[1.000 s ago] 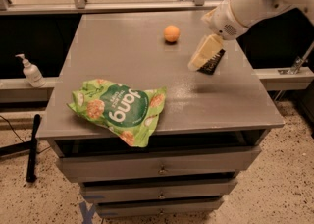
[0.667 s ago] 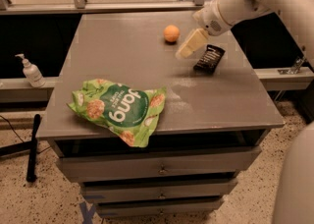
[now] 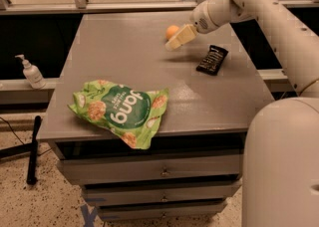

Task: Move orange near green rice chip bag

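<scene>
The orange point(image 3: 171, 30) is a small round fruit on the far part of the grey table point(image 3: 129, 66). My gripper point(image 3: 178, 40) hangs just in front and to the right of it, its cream fingers point(image 3: 182, 36) partly covering the fruit. The green rice chip bag point(image 3: 122, 109) lies crinkled at the table's front left, its lower corner hanging over the front edge. The bag is far from the orange.
A small black bar wrapper point(image 3: 212, 59) lies on the table to the right of the gripper. A white pump bottle point(image 3: 31, 72) stands on a ledge to the left. Drawers point(image 3: 159, 171) are below the tabletop. My white arm point(image 3: 279, 32) and base fill the right side.
My gripper has moved left and farther back, from over the black wrapper to right beside the orange. The wrapper now shows fully. The orange and bag have not moved.
</scene>
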Controlling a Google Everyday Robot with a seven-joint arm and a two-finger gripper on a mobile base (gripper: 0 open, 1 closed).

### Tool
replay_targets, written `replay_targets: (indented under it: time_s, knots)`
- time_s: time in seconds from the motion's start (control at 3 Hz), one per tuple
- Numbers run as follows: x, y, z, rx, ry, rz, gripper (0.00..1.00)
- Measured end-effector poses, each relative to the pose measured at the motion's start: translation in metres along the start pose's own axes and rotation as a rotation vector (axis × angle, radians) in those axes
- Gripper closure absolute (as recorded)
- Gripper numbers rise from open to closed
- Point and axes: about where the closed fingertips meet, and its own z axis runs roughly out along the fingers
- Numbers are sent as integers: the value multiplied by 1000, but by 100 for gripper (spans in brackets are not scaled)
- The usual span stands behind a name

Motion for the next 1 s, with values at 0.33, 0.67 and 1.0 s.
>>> replay_targets:
  time_s: [0.33,0.67,1.0]
  knots:
    - [1,0,24,-5,-6,38,18]
    - [3,3,36,-8,-14,58,40]
    - [-1,3,36,-3,-37,67,64]
